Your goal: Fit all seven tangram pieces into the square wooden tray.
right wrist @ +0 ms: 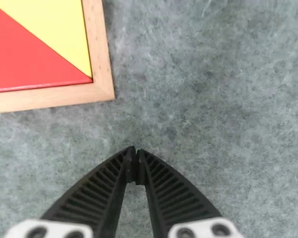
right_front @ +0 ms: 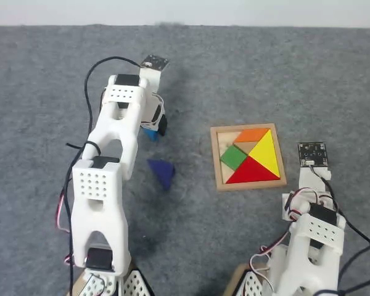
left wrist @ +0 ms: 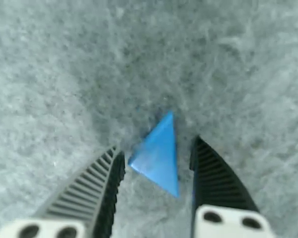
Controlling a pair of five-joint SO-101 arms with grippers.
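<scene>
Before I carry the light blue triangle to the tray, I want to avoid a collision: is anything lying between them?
Nothing visible does. The left tool straddles the light blue triangle, and bare mat runs to the tray. The dark blue piece lies off that line, nearer the arm bases.

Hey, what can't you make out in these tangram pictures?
High view: the left gripper hides most of the light blue piece.
High view: the tan patch in the tray is too small to tell piece from bare wood.
Right wrist view: the picture's edge cuts off the tray beyond one corner.
</scene>
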